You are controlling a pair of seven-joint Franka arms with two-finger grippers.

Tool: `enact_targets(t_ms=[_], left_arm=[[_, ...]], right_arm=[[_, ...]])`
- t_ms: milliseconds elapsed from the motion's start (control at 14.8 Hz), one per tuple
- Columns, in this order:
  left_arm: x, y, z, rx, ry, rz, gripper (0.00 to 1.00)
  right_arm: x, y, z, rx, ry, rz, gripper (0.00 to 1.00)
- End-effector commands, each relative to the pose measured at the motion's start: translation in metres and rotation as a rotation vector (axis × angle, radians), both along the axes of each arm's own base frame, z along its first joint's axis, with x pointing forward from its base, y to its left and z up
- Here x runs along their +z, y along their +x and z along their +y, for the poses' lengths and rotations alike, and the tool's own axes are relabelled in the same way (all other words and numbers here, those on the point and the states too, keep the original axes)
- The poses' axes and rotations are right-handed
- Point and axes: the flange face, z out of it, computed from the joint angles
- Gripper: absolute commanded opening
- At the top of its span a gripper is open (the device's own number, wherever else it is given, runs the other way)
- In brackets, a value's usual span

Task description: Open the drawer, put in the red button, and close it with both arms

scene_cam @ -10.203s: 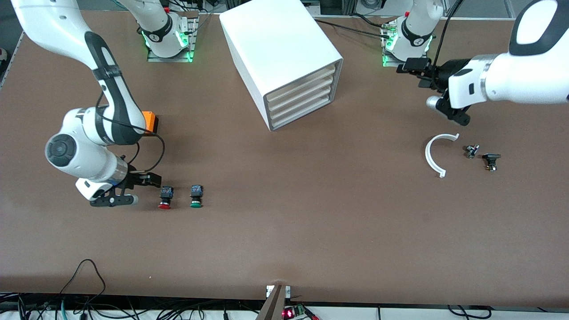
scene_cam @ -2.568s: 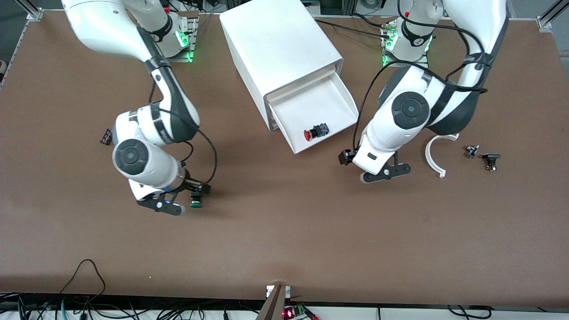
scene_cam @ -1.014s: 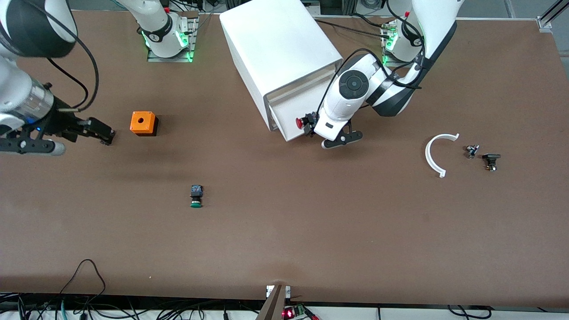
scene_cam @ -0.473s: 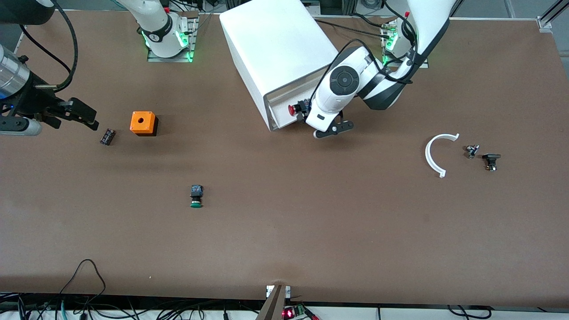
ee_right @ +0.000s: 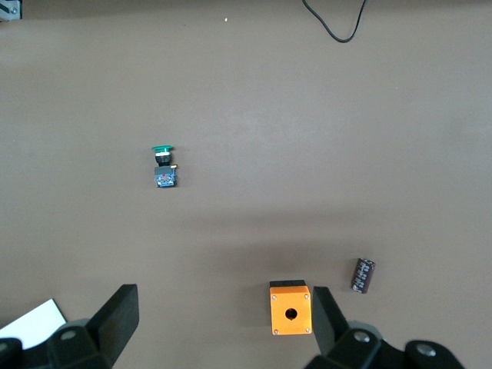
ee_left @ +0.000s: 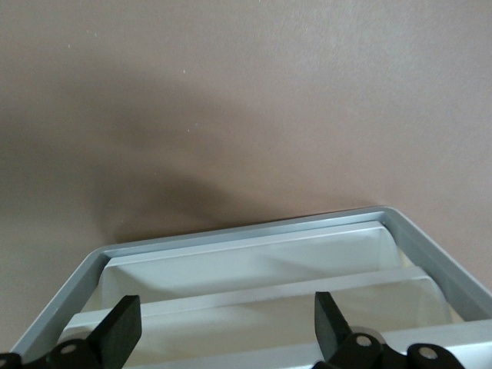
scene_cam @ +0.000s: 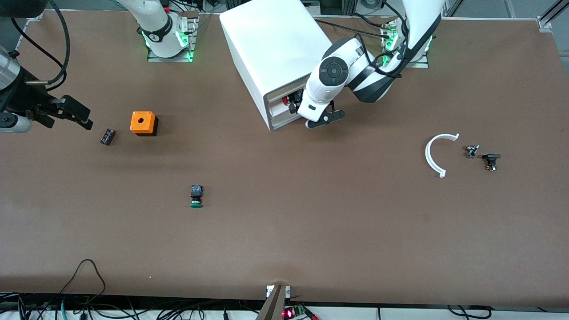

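Note:
The white cabinet (scene_cam: 275, 44) stands at the back middle of the table. Its second highest drawer (scene_cam: 278, 106) is pushed almost fully in. A bit of the red button (scene_cam: 287, 101) shows at the cabinet's front. My left gripper (scene_cam: 297, 98) is at that drawer's front, fingers open and holding nothing. In the left wrist view my left gripper (ee_left: 224, 338) spans the cream drawer front (ee_left: 231, 327); the button is hidden there. My right gripper (scene_cam: 78, 114) is open and empty, up over the right arm's end of the table, and it also shows in the right wrist view (ee_right: 223, 330).
A green-capped button (scene_cam: 196, 197) lies near the table's middle, also in the right wrist view (ee_right: 163, 165). An orange box (scene_cam: 143, 123) and a small black cylinder (scene_cam: 107, 136) lie near the right gripper. A white arc (scene_cam: 433, 155) and small parts (scene_cam: 481, 156) lie toward the left arm's end.
The left gripper has moved toward the cabinet and the drawer has slid in with the red button inside. The right gripper has drawn slightly back toward its end of the table.

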Motion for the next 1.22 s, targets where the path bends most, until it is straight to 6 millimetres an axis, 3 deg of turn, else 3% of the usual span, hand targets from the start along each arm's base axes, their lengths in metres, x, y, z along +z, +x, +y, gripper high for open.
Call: enact_targets(t_ms=[0,676,878,1149], left_arm=[[0.001,-0.016,-0.005,0.008,-0.006,0.036,0.99],[0.006,-0.02,-0.01,0.012,-0.023,0.047,0.99],[0.02,-0.002,-0.002,-0.001,-0.022,0.022,0.99],[0.057,0.047,0.027,-0.035,-0.024,0.014,0.99]], right_arm=[[0.005,0.002,0.001,-0.001,-0.003,0.004,1.0],[0.01,0.002,-0.001,0.007,-0.006,0.0,1.0],[0.009,0.001,-0.002,0.024,-0.024,0.011,1.0],[0.008,0.0,-0.003,0.031,-0.027,0.024,1.0]])
